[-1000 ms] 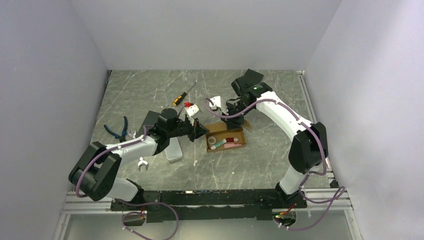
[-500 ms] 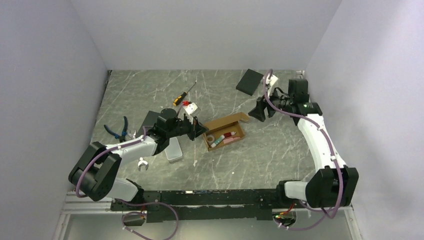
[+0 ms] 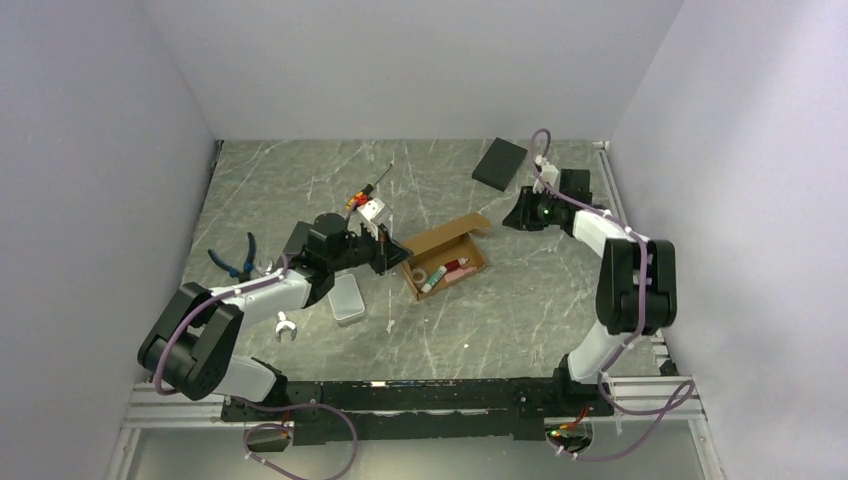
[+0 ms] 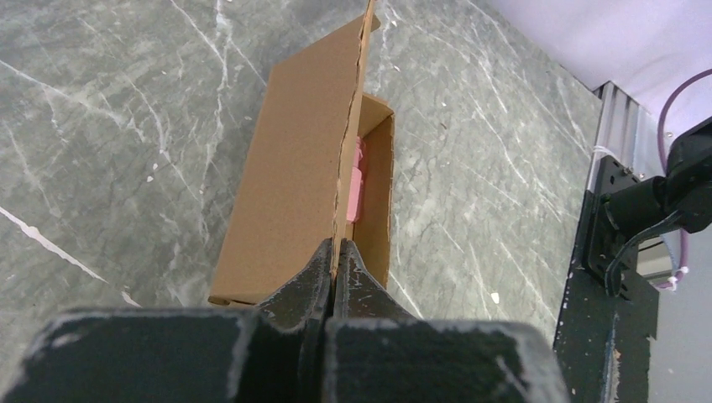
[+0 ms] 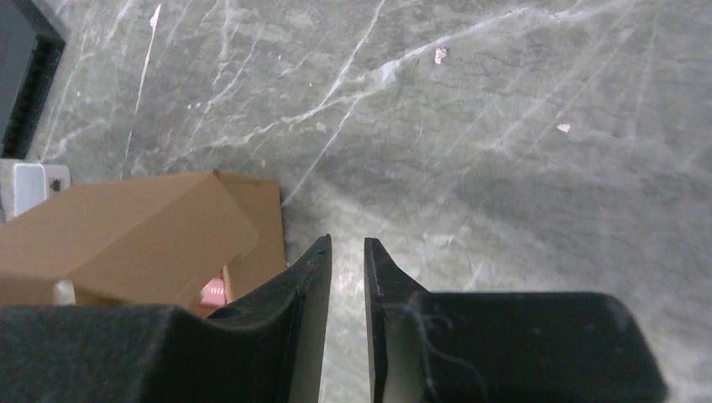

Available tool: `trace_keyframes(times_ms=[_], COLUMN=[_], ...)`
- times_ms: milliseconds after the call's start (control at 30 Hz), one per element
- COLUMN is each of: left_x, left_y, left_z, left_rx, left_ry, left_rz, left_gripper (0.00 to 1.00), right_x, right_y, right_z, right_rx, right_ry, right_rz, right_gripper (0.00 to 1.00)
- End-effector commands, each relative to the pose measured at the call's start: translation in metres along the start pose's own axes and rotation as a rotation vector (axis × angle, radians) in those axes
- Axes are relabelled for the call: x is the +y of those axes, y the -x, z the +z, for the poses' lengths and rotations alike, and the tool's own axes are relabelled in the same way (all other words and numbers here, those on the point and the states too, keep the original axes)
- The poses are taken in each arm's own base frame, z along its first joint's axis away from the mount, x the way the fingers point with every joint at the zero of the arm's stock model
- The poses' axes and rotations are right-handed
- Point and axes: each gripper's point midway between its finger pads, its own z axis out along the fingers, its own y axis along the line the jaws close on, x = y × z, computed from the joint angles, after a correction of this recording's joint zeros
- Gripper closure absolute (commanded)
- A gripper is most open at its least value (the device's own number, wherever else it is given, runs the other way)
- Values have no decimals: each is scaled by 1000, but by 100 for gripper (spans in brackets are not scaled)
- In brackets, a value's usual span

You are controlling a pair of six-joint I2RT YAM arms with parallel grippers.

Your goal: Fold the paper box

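The paper box [image 3: 445,256] is a tan cardboard carton lying open near the table's middle, with a pink item [image 3: 452,268] and a small roll [image 3: 419,277] inside. Its lid panel [image 3: 447,233] stands up along the far side. My left gripper [image 3: 396,258] is at the box's left end. In the left wrist view, the left gripper [image 4: 336,248] is shut on the thin edge of an upright cardboard panel [image 4: 294,168]. My right gripper [image 3: 516,214] hovers to the right of the box, apart from it. In the right wrist view, the right gripper [image 5: 347,244] is narrowly open, with only marble showing in the gap and the box [image 5: 126,235] to its left.
A black slab [image 3: 499,163] lies at the back right and another [image 3: 298,238] is under the left arm. A screwdriver [image 3: 365,190], blue pliers [image 3: 236,258], a grey tin [image 3: 346,298] and a small white piece [image 3: 285,328] sit on the left half.
The right arm left the box, swung out to the back right, then drew in; its jaws opened wide and narrowed again. The box turned slightly, still held by the left gripper.
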Motion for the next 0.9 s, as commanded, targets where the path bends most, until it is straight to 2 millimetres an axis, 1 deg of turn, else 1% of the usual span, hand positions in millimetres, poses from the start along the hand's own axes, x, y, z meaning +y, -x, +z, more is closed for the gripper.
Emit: trace_keyframes(times_ms=[0,100,300,333,433,500,733,867], left_x=[0,3,8,9,10,10,11,14], left_y=[8,8,9,9,13,16,23,24], left_z=[0,0,0,0,-2,-4,-6,-8], left_rx=[-16,-8,-5,-7,-20,-31,-46,-50], left_ry=[-33,-36,-49,-52,-60,-65,-73,-60], left_rz=[-33,-52,-95,-102,-121,-128,-148,-160], left_gripper=[100,100,100,100,100,100,100,100], right_x=[13,20,40,52,65,68,68,74], right_y=[27,28,31,27,23,23,16,12], right_z=[21,28,34,37,37,37,40,38], right_rx=[-34,-23,-4,11,25,25,57,73], right_ry=[134,196,315,344,380,389,382,403], right_rz=[48,45,16,-7,-39,-48,-46,-68], right_gripper=[77,76,75,75,75,75,75,75])
